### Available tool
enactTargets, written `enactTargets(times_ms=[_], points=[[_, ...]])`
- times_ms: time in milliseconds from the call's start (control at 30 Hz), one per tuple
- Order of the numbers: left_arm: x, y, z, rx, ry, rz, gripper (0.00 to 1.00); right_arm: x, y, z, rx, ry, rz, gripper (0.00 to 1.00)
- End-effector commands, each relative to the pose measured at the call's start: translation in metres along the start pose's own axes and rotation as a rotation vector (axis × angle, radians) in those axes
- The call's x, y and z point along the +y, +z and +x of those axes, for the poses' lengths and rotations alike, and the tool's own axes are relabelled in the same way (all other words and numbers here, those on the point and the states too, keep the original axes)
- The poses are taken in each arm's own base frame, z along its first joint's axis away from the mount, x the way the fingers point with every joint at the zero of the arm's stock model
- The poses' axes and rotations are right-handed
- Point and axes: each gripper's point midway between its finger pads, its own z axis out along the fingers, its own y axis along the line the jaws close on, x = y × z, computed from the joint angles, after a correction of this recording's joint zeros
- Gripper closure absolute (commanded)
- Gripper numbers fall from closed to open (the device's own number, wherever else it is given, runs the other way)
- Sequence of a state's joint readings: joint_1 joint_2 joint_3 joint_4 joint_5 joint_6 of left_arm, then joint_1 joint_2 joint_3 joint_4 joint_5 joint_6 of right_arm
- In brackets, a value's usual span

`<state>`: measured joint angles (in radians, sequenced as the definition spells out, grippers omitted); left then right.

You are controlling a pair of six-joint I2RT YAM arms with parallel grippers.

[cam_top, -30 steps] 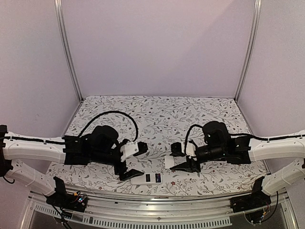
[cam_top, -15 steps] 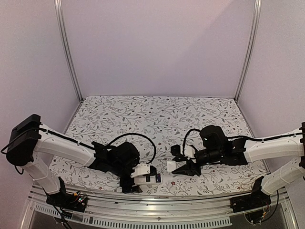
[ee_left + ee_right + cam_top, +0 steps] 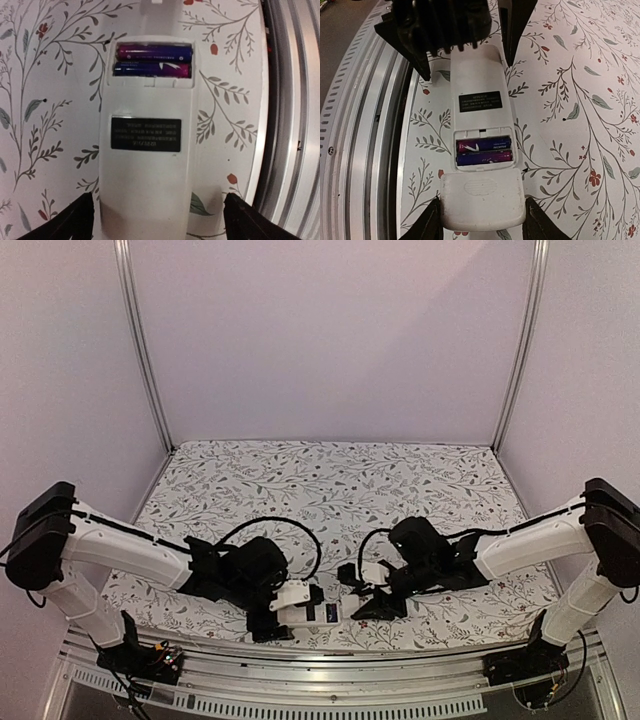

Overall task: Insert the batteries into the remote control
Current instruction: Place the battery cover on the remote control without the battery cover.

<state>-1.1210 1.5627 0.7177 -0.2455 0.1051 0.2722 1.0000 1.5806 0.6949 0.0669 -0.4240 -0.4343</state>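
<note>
The remote (image 3: 145,165) lies flat on the flowery table (image 3: 400,480). It is at the near edge, about in the middle. Its white back faces up. The battery hole (image 3: 113,64) in the back is open. The two batteries (image 3: 152,60) lie inside it, side by side and touching. They look dark purple, and one is a bit pinker. A black label (image 3: 145,134) sits on the back, just beside the hole.

The left gripper (image 3: 159,217) is at the left end of the remote. Its two fingers (image 3: 75,222) stand apart, one on each side of the remote. There is a clear gap between the near finger and the remote. The far finger is just beside the remote, and I cannot tell if it touches.

The right gripper (image 3: 481,217) is at the right end. It is clamped on the white lid (image 3: 481,192), with one finger pressed on each side. The lid is held flat and low. Its edge is a little short of the open end of the remote, next to the batteries. Both batteries show in full. I cannot tell if the lid rests on the table.

A silver rail (image 3: 290,125) runs along the near edge of the table, near the remote.
</note>
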Motion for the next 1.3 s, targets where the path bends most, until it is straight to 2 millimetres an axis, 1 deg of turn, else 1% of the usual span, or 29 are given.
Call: enactTargets(times_ms=[0,67,200,333,400,500,533,800,1067,1267], points=[[0.001,-0.010,0.015,0.026,-0.034,-0.029,0.11,0.002,0.011,-0.012,-0.030,-0.011,-0.024,0.85],[0.000,-0.013,0.019,0.031,-0.044,-0.029,0.11,0.000,0.015,-0.015,-0.037,-0.013,-0.024,0.86],[-0.001,-0.018,0.016,-0.001,-0.053,-0.026,0.11,-0.001,0.022,-0.017,-0.038,-0.013,-0.044,0.86],[-0.001,-0.022,0.016,-0.020,-0.050,-0.032,0.13,0.000,0.028,-0.019,-0.051,-0.009,-0.061,0.86],[0.001,-0.023,0.017,-0.021,-0.042,-0.042,0.18,0.000,0.030,-0.020,-0.057,-0.003,-0.068,0.86],[0.002,-0.023,0.020,-0.012,-0.040,-0.050,0.28,0.000,0.033,-0.019,-0.056,0.004,-0.074,0.86],[0.002,-0.022,0.021,-0.009,-0.037,-0.050,0.30,0.000,0.034,-0.018,-0.052,0.006,-0.076,0.86],[0.004,-0.019,0.030,0.035,-0.033,-0.046,0.32,-0.002,0.040,-0.019,-0.051,0.005,-0.081,0.86],[0.002,-0.026,0.027,0.022,-0.023,-0.023,0.34,-0.005,0.045,-0.012,-0.027,0.024,-0.073,0.86],[-0.001,-0.024,0.027,0.024,-0.021,-0.007,0.37,-0.005,0.046,-0.010,-0.014,0.034,-0.074,0.86]])
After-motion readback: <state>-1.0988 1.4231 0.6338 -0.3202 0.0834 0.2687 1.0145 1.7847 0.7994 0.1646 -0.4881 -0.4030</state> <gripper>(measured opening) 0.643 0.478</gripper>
